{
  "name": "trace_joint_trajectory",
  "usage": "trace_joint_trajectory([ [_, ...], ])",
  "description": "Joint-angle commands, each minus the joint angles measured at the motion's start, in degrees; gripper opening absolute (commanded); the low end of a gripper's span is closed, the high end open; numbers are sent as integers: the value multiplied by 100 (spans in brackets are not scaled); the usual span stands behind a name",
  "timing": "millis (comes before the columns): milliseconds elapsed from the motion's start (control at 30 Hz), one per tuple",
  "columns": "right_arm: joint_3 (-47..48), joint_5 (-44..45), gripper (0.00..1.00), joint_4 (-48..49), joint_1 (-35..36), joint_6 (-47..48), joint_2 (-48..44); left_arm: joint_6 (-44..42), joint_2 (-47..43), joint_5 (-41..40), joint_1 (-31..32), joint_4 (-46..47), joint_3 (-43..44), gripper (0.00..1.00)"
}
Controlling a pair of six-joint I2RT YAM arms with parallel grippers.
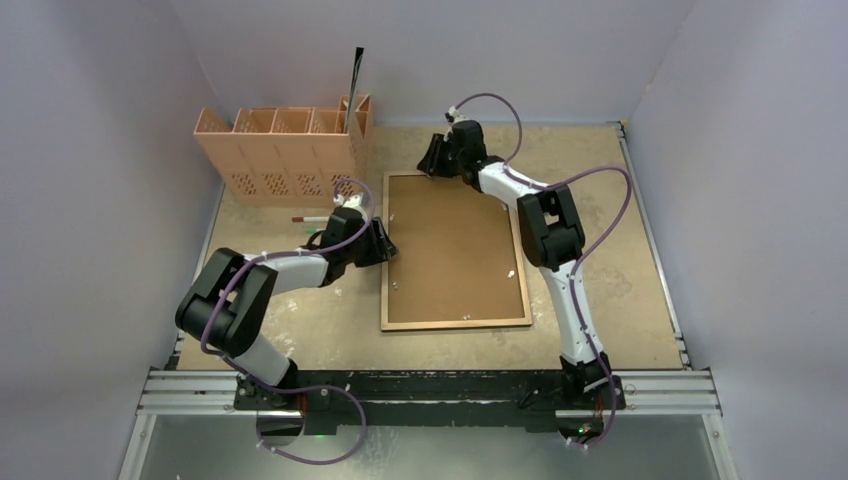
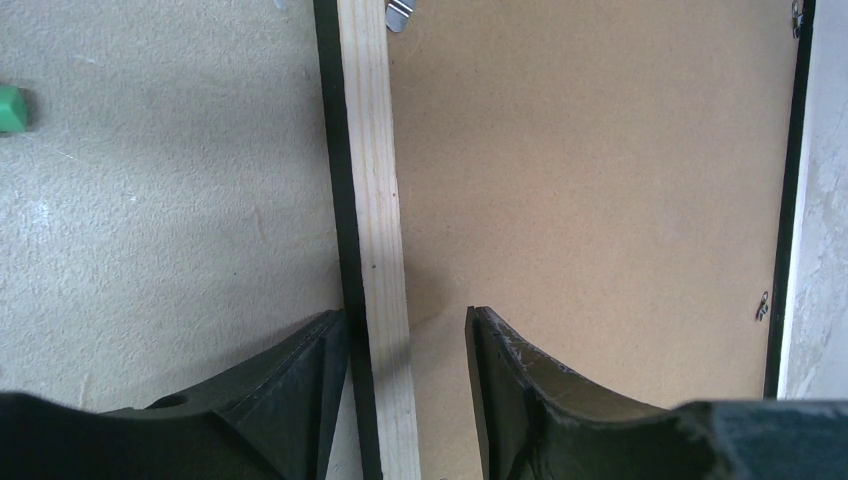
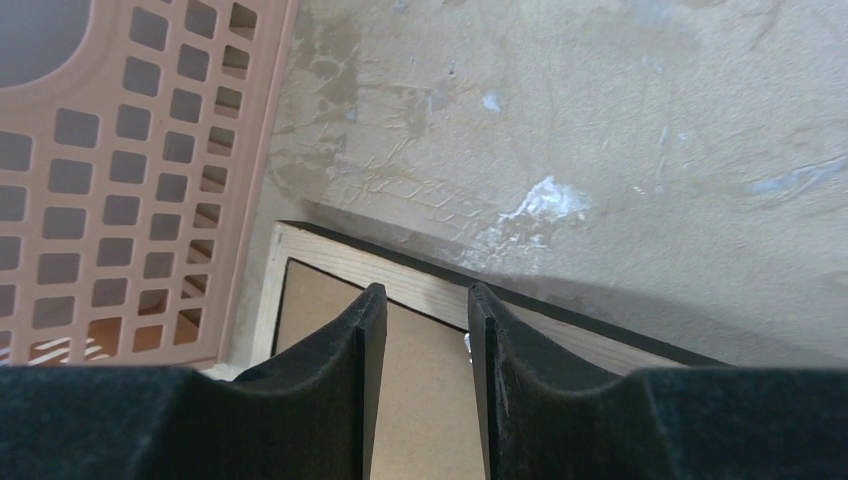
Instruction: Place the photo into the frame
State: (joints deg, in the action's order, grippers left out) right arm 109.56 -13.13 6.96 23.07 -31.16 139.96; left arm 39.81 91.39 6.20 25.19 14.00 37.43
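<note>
I'm looking down on a scuffed beige counter with whitish smears on it. The frame lies flat at its middle, back up, its pale wood rails around a brown backing board. A peach lattice basket stands just beside the frame's far-left corner. A slim pen-like item lies in front of the basket.

The left arm and the right arm had black joints and white tubes. A purple cable looped along each. Their fingers were black.
</note>
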Motion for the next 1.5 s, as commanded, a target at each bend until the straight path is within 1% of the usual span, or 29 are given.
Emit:
trace_joint_trajectory([
  [0,89,466,38,-493,-117,616,-231,-96,133,-109,3,-305,63,49],
  [167,-163,300,36,-433,-119,894,-369,-88,163,-86,3,-281,101,49],
  [200,-193,228,35,-416,-119,933,-380,-88,169,-80,3,-276,110,49],
  [267,-225,-11,29,-423,-119,1034,-368,-88,167,-83,3,-272,115,49],
  [367,-284,-317,24,-398,-119,1157,-337,-88,177,-77,3,-266,123,48],
  [433,-299,-415,23,-413,-125,1194,-330,-88,186,-68,3,-259,124,48],
  [500,-280,-541,20,-427,-124,1265,-330,-79,198,-58,4,-251,124,48],
  [600,-242,-723,19,-486,-124,1350,-319,-70,210,-55,3,-233,124,48],
  [767,-210,-935,19,-640,-123,1476,-329,-70,230,-40,5,-231,141,48],
  [1000,-179,-865,24,-821,-118,1531,-336,-61,247,-31,4,-196,142,48],
  [1367,-33,-1453,25,-996,-120,1805,-127,-61,241,-13,5,-188,142,48],
  [1467,160,-1553,27,-1097,-126,1916,18,-68,238,-13,4,-196,142,48],
])
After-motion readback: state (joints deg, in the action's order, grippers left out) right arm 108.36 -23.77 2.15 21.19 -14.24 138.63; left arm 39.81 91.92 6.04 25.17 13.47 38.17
